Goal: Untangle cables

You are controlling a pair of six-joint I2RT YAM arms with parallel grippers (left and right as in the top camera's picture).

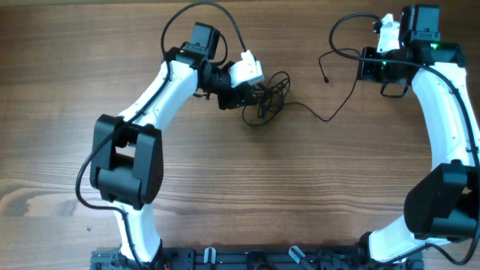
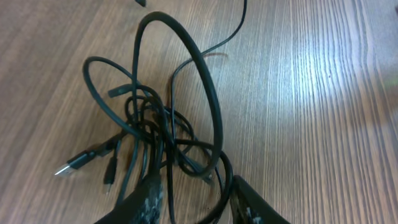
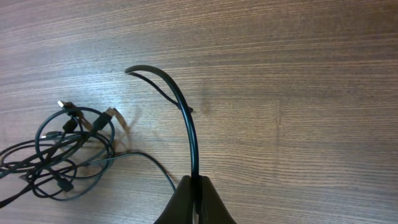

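Closest to the right wrist camera, the right gripper [image 3: 195,183] has its jaws pressed together on one thin black cable [image 3: 193,134]. That cable climbs out of them and arcs over to the left, ending in a small plug end [image 3: 129,70] above the wooden desk [image 3: 298,93]. A second thin strand runs from the same jaws along the wood to the tangle of cables [image 3: 62,155] lying at the left of that view. In the left wrist view, the left gripper [image 2: 196,196] is right at the tangle: its jaws stand apart with several strands passing between them, and whether any strand is pinched cannot be told. One tall loop [image 2: 208,93] stands up out of the knot, and a metal-tipped plug [image 2: 67,167] pokes out to the left, resting on the desk. From overhead, the tangle sits in the far middle of the desk, touching the left gripper's tip. A single slack strand [image 1: 326,116] leads from it across to the right gripper, which is well apart from the knot.
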